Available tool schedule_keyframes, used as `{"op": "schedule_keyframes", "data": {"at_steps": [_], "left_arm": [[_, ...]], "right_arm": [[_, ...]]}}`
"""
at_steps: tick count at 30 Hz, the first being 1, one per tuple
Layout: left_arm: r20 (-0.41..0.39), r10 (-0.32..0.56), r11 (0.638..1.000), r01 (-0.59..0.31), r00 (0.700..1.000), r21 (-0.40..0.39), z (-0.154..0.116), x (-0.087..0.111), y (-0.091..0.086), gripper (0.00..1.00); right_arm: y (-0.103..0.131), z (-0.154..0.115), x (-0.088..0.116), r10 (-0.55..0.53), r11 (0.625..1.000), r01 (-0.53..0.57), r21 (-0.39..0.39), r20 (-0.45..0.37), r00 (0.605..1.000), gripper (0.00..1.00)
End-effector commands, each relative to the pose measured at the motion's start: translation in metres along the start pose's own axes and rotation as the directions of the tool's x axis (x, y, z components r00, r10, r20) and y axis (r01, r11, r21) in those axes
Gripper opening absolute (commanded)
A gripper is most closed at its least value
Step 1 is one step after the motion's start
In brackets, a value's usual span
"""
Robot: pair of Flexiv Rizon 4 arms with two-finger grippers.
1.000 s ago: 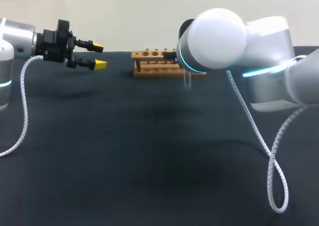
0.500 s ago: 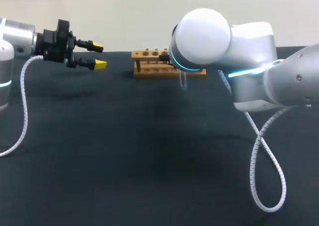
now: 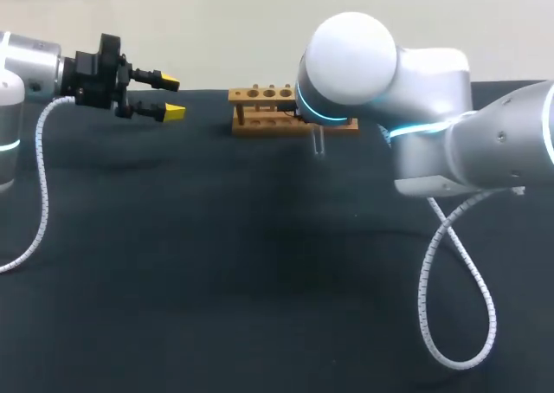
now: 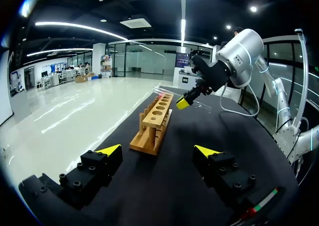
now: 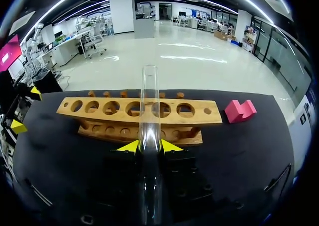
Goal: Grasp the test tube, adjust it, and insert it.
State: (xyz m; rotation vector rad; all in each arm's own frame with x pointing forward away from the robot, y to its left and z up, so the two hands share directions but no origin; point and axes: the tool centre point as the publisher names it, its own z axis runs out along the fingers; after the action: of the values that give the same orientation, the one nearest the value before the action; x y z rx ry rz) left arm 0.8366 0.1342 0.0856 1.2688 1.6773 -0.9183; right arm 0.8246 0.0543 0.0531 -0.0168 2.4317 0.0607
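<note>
In front of the rack [image 5: 214,117], our right tool [image 5: 145,146] pinches the test tube [image 5: 148,111] at a tilt — our left tool [image 4: 157,150] hangs spread, well apart.

Pink notched block [image 5: 240,110] resting on black table [image 3: 216,280].

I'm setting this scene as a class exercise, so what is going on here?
The right gripper is shut on a clear tube and holds it just in front of the wooden rack. The tube is not in any hole yet. The left gripper is open and empty, off to one side of the rack. A pink block lies by the rack's end.
</note>
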Motion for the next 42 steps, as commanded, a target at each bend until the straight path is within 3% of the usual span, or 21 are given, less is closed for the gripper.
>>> {"op": "schedule_keyframes", "data": {"at_steps": [1, 27, 42], "left_arm": [[0.003, 0.003, 1.000, -0.003, 1.000, -0.006, 0.000, 0.001, -0.002, 1.00], [0.003, 0.003, 1.000, -0.003, 1.000, -0.006, 0.000, 0.001, -0.002, 1.00], [0.003, 0.003, 1.000, -0.003, 1.000, -0.006, 0.000, 0.001, -0.002, 1.00]], "right_arm": [[0.001, 0.006, 0.000, -0.003, 1.000, 0.003, -0.006, -0.012, 1.000, 0.00], [0.001, 0.020, 0.012, 0.001, 0.999, -0.007, -0.046, -0.128, 0.992, 0.00], [0.000, 0.014, 0.018, 0.030, 0.999, -0.034, -0.034, -0.127, 0.991, 0.00]]}}
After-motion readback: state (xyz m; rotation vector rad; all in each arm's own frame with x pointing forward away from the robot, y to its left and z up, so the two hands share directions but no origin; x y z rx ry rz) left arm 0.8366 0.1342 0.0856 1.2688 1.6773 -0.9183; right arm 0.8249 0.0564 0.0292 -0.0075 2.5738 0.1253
